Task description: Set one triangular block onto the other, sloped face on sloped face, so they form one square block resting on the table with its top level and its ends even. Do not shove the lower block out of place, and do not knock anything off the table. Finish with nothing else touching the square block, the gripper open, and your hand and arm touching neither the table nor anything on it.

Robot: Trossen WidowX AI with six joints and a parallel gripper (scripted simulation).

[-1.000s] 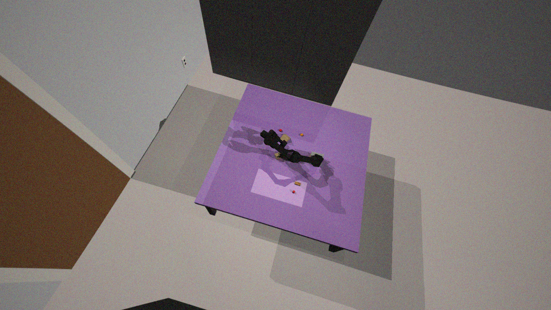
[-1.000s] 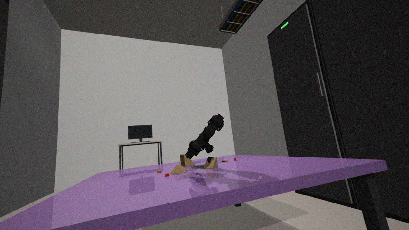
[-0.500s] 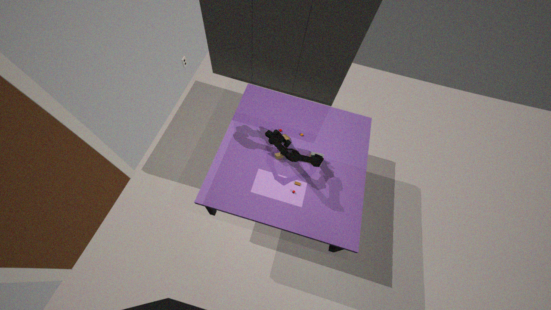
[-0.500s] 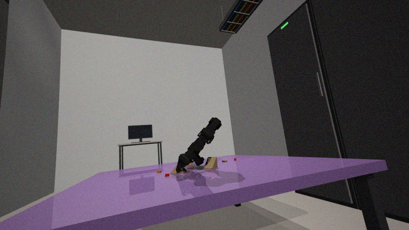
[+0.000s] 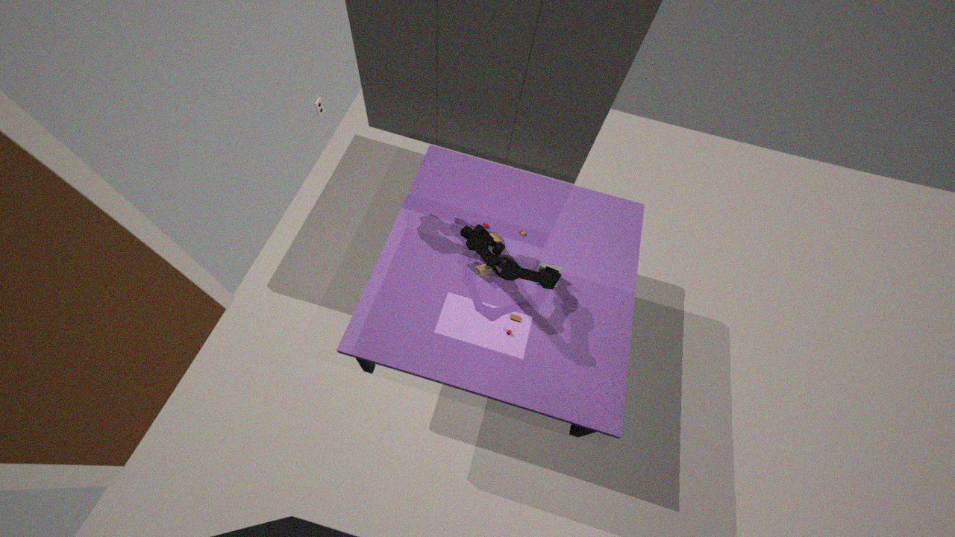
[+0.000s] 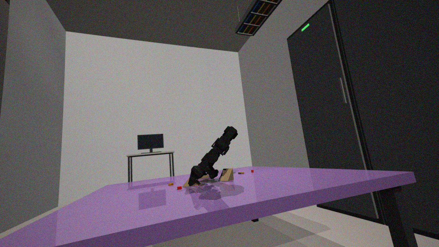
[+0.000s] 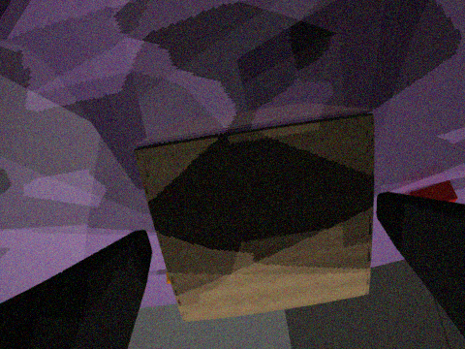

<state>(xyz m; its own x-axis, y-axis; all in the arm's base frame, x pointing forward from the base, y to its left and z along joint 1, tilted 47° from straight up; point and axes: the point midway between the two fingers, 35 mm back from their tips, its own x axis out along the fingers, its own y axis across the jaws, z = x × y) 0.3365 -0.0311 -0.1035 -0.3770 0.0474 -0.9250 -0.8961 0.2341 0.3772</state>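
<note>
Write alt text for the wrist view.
A wooden block, partly in dark shadow, fills the middle between the hand's two open black fingers. A purple table top lies around it, with a red piece partly hidden behind the right-hand finger.

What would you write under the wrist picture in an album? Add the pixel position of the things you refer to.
Open gripper [image 7: 263, 224], its fingers either side of a wooden block [image 7: 276, 281].
</note>
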